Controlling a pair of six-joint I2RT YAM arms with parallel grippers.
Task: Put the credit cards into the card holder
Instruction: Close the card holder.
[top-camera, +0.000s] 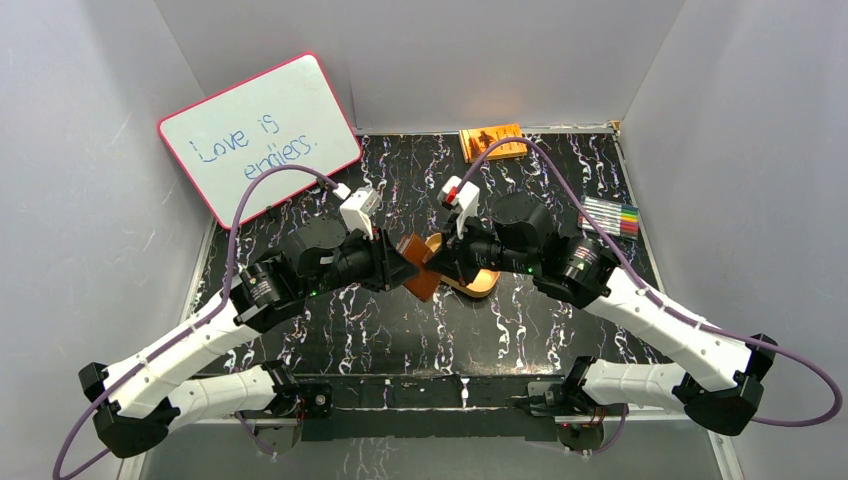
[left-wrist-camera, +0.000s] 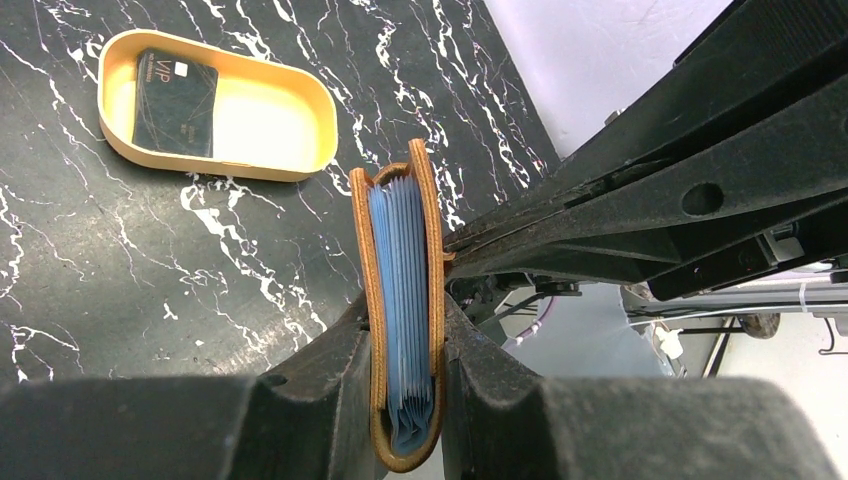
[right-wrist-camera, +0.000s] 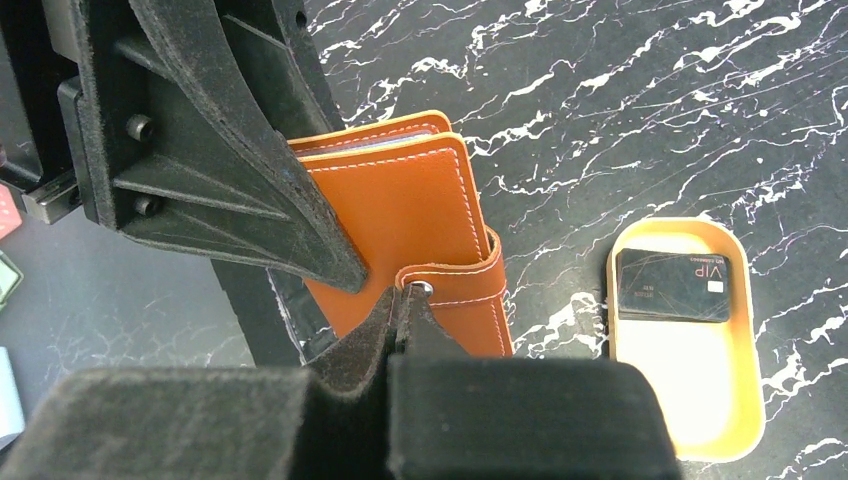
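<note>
The brown leather card holder (top-camera: 420, 270) hangs above the table between both arms. My left gripper (left-wrist-camera: 405, 370) is shut on it, one finger on each cover, so that it stays closed around its blue inner sleeves (left-wrist-camera: 405, 280). My right gripper (right-wrist-camera: 408, 300) is shut at the end of the holder's snap strap (right-wrist-camera: 470, 285), with its fingertips meeting at the metal stud. One dark credit card (right-wrist-camera: 672, 285) marked VIP lies in the tan oval tray (right-wrist-camera: 740, 400), also visible in the left wrist view as the card (left-wrist-camera: 177, 88) in the tray (left-wrist-camera: 325, 110).
A whiteboard (top-camera: 260, 135) leans at the back left. An orange book (top-camera: 492, 140) lies at the back edge. A pack of markers (top-camera: 612, 217) lies to the right. The tray (top-camera: 482, 287) sits just under my right gripper (top-camera: 440, 270).
</note>
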